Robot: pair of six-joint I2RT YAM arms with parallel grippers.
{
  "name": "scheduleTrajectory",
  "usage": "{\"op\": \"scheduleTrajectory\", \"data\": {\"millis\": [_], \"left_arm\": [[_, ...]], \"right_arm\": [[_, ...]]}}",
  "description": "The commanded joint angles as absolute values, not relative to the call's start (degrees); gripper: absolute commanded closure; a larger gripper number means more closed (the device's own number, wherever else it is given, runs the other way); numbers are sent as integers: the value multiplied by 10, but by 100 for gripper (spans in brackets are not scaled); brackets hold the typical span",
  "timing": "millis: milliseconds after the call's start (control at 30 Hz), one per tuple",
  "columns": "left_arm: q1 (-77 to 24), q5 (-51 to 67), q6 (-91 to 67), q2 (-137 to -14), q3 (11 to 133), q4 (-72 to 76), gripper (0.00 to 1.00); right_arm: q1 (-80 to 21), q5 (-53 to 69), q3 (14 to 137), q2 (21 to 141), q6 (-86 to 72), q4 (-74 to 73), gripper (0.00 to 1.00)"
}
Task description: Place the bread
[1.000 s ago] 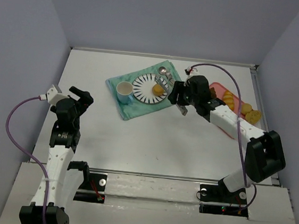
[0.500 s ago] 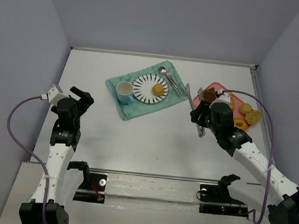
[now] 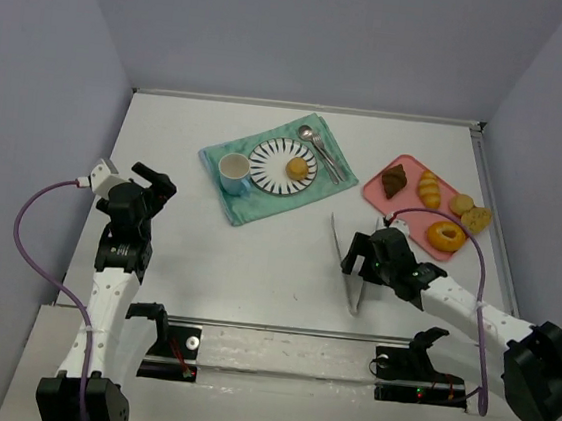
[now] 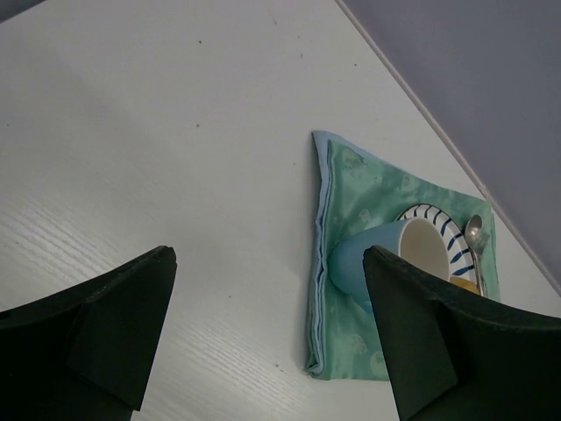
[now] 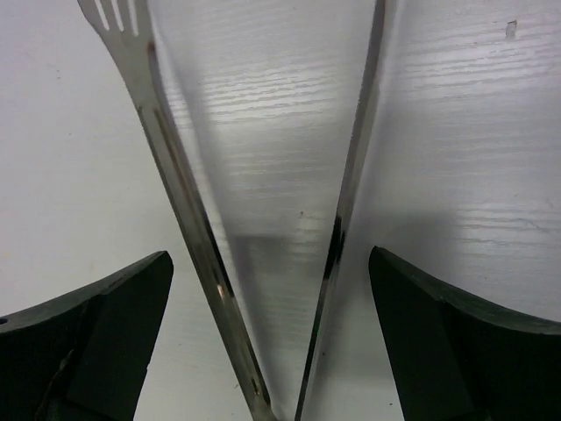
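The bread (image 3: 295, 169) sits on the striped plate (image 3: 264, 155), so we judge placing done. Our right gripper (image 3: 353, 262) gapes wide, empty, around the tongs (image 3: 338, 239) on the table (image 3: 245, 267). Next we lift clear without nudging them.

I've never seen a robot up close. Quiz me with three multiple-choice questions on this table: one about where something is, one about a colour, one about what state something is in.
1. Where is the bread? A in the cup; B on the striped plate; C on the donut.
2. What colour is the tray of pastries? A pink; B black; C blue.
3. How is the right gripper? A shut on a spoon; B shut on the bread; C open.

Answers: 1 B, the bread sits on the striped plate. 2 A, the tray's bare floor shows pink. 3 C, the wrist view shows its fingers wide apart, clear of the tongs lying between them.
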State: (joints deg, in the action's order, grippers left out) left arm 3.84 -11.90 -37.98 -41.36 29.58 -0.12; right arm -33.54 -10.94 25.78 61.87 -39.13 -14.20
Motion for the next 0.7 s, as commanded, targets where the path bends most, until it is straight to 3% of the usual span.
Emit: {"op": "scheduleTrajectory", "data": {"millis": [0, 400, 667], "left_arm": [[39, -134, -378, -412, 302, 15, 1], [39, -134, -378, -424, 308, 11, 1], [40, -112, -379, -447, 310, 20, 1]], "right_arm": [[-346, -153, 278, 578, -390, -127, 0], [-346, -308, 350, 407, -399, -167, 0], [-346, -358, 387, 399, -374, -215, 0]]}}
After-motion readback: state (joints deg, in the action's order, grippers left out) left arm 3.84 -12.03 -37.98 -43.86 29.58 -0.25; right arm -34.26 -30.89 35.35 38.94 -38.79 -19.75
